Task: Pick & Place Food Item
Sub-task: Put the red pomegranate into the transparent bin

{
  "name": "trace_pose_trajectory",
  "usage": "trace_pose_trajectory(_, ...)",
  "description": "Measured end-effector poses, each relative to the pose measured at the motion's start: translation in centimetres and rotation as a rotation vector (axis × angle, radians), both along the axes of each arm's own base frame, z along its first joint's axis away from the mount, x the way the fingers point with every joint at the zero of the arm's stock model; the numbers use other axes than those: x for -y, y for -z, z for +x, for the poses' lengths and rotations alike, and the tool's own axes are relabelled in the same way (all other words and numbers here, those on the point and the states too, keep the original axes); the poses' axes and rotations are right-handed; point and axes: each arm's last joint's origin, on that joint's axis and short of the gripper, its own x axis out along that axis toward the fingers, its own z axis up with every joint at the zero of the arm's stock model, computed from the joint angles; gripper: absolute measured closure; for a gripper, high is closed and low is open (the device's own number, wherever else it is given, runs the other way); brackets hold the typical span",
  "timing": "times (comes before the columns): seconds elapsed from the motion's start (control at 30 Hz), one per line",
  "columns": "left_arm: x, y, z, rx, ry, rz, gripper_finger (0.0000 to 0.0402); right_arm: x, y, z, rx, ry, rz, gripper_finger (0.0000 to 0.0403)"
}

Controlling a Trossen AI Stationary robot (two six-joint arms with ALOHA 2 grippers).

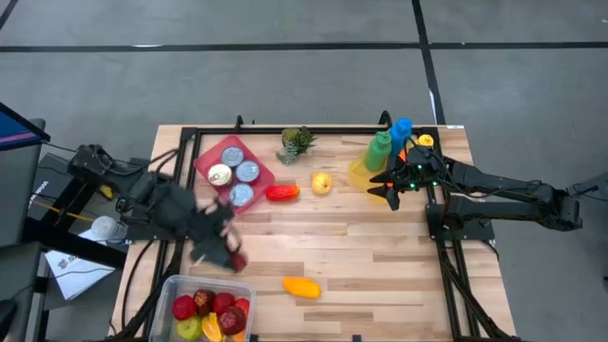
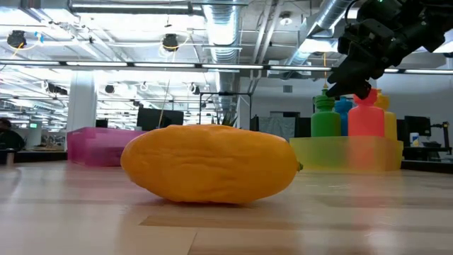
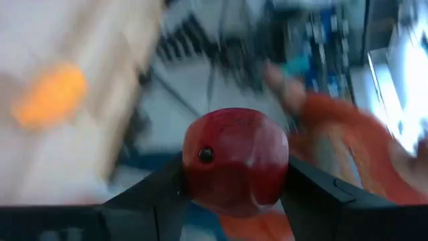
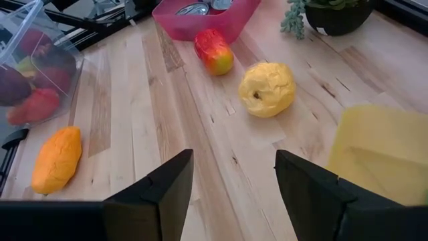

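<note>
High view: light wood plank table (image 1: pixel 380 256) on a black frame, grey floor all round; low view looks across it into an open room with ceiling ducts and lamps. My left gripper (image 1: pixel 231 255) is high up, just beyond the clear plastic bin (image 1: pixel 163 296) at the table's near left corner, fingers closed part way on a dark red round fruit (image 3: pixel 235 161), glossy, small dark spot on its skin, squeezed between both fingers (image 3: pixel 144 201). So that fruit is off the table in my left grip, well up in the air. Bin holds a heap of red, dark red and yellow-green pieces (image 1: pixel 211 313). Orange oblong fruit (image 1: pixel 302 286) lies on the wood just to the right of my left gripper. Pink tray (image 1: pixel 203 160) further back beyond that gripper holds round metal cans (image 1: pixel 234 172). Red-and-yellow piece (image 1: pixel 282 193) beside the tray, yellow wrinkled fruit (image 1: pixel 322 182) next to it, small potted plant (image 1: pixel 296 142) behind. My right gripper (image 1: pixel 390 193) hangs open, holding nothing, next to the yellow tray (image 1: pixel 358 174) with green (image 1: pixel 379 150), blue (image 1: pixel 401 131) and other bottles standing in it.
</note>
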Motion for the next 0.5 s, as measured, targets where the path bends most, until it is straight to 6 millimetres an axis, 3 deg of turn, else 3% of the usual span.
trace_pose_trajectory(0.23, 5.4, 0.2, -3.5, -0.120, 0.268, -0.106, 0.0204, 0.0, 0.0, 0.0, 0.003, 0.023, 0.039, 0.0198)
trace_pose_trajectory(0.5, 8.4, 0.9, -7.1, -0.185, 0.242, -0.057, 0.0205, 0.0, 0.0, 0.0, 0.006, 0.040, 0.067, 0.0198)
